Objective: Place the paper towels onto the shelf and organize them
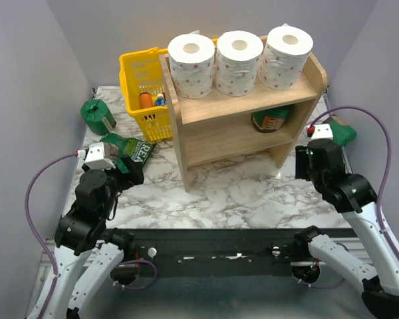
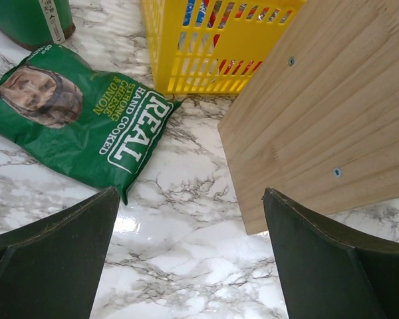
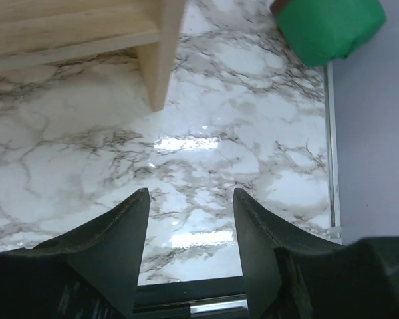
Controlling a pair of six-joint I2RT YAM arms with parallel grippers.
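Three white dotted paper towels (image 1: 191, 64), (image 1: 239, 62), (image 1: 289, 56) stand in a row on top of the wooden shelf (image 1: 206, 136). A green jar (image 1: 274, 119) lies on its lower tier. A green roll (image 1: 96, 114) sits at the far left of the table, and another (image 1: 342, 131) (image 3: 329, 26) lies right of the shelf. My left gripper (image 1: 128, 167) (image 2: 189, 199) hovers open over bare marble beside the shelf's left side panel (image 2: 332, 113). My right gripper (image 1: 306, 163) (image 3: 191, 196) is open with nothing between its fingers, near the shelf's right leg (image 3: 161, 60).
A yellow plastic basket (image 1: 146, 93) (image 2: 213, 46) with bottles stands left of the shelf. A flat green "REAL" crisp bag (image 1: 130, 147) (image 2: 86, 113) lies in front of it. Grey walls close in both sides; the table's front edge (image 3: 186, 292) is just under my right gripper.
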